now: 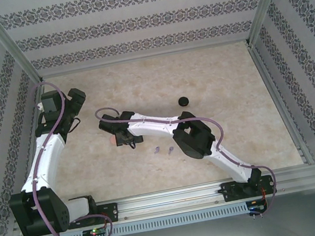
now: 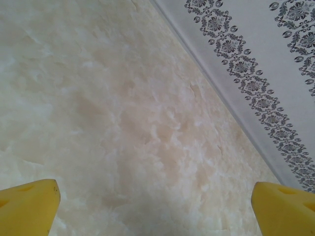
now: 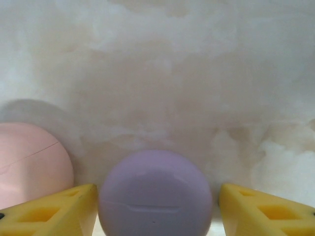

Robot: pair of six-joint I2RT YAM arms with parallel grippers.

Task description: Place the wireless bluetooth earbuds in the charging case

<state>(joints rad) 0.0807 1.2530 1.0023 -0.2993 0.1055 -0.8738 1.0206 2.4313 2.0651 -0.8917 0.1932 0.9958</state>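
The right gripper (image 3: 157,196) straddles the purple case (image 3: 155,187) (jaws parted, one finger touching it, the other a hair off) with the pink case (image 3: 29,162) just beside it, two purple earbuds (image 1: 157,151) lying loose near it, and the left gripper (image 2: 155,191) well apart from it, spread wide.

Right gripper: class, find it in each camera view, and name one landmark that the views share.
Top external: right gripper left of centre, at the tip of the outstretched arm.
Right wrist: its yellow fingers in the bottom corners, either side of the purple case.
Shared landmark: the marbled table.
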